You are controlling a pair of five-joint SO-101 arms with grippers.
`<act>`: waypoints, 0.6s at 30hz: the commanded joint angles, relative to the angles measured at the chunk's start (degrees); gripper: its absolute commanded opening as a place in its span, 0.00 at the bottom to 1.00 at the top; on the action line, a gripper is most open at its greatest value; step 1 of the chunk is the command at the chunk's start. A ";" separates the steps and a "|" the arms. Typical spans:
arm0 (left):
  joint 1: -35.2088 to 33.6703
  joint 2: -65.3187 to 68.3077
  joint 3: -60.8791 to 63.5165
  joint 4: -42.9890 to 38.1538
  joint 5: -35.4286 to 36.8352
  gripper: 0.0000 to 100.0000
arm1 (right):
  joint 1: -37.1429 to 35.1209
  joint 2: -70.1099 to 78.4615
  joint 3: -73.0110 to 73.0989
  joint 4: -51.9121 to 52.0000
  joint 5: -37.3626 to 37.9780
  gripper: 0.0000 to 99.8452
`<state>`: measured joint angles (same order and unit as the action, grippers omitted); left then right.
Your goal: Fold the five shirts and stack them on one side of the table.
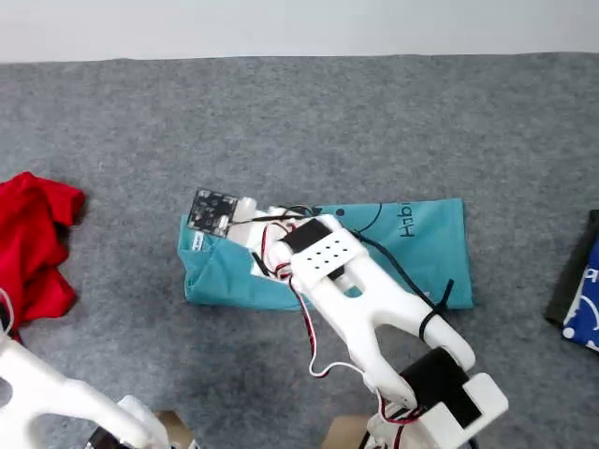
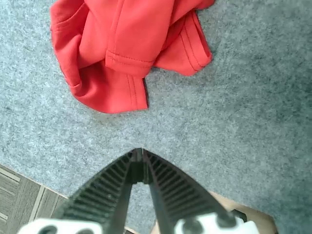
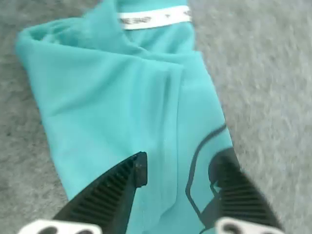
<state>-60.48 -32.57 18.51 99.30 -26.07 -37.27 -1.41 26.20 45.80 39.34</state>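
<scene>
A teal shirt (image 1: pixel 393 248) lies partly folded in the middle of the grey table, with a dark print on its right half. My right gripper (image 3: pixel 183 168) hovers open just above the shirt's left part (image 3: pixel 112 112), with its collar label (image 3: pixel 151 18) beyond the fingertips. The right arm (image 1: pixel 374 309) stretches over the shirt from the near edge. A crumpled red shirt (image 1: pixel 37 243) sits at the table's left edge. My left gripper (image 2: pixel 142 157) is shut on nothing, a short way from the red shirt (image 2: pixel 126 44) and above bare felt.
At the right edge lie a blue shirt (image 1: pixel 585 304) and a dark one (image 1: pixel 573 271) beside it. The left arm's white body (image 1: pixel 56 398) stands at the near left corner. The felt's edge and wooden floor (image 2: pixel 19 190) lie close behind the left gripper.
</scene>
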 commanded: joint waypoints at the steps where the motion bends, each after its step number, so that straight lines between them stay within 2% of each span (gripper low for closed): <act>1: -0.35 -1.49 -0.48 0.53 -0.26 0.00 | 1.45 -0.31 -3.87 -0.84 -0.88 0.29; 6: -0.35 -1.49 -0.48 0.53 -0.26 0.00 | 2.24 -0.92 -3.96 -0.48 -0.88 0.28; 13: -0.35 -1.58 -0.57 0.70 -0.18 0.00 | 2.33 -7.96 -3.96 6.90 -1.14 0.06; 15: -0.35 -2.29 -0.57 1.05 -0.18 0.00 | 2.77 -10.59 -3.96 9.36 -1.41 0.06; 18: 0.09 -5.54 -0.22 1.05 -0.18 0.00 | 4.97 -13.32 -4.84 13.32 -6.15 0.06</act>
<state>-60.48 -34.33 18.59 99.30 -26.07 -34.37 -10.11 26.20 56.00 36.88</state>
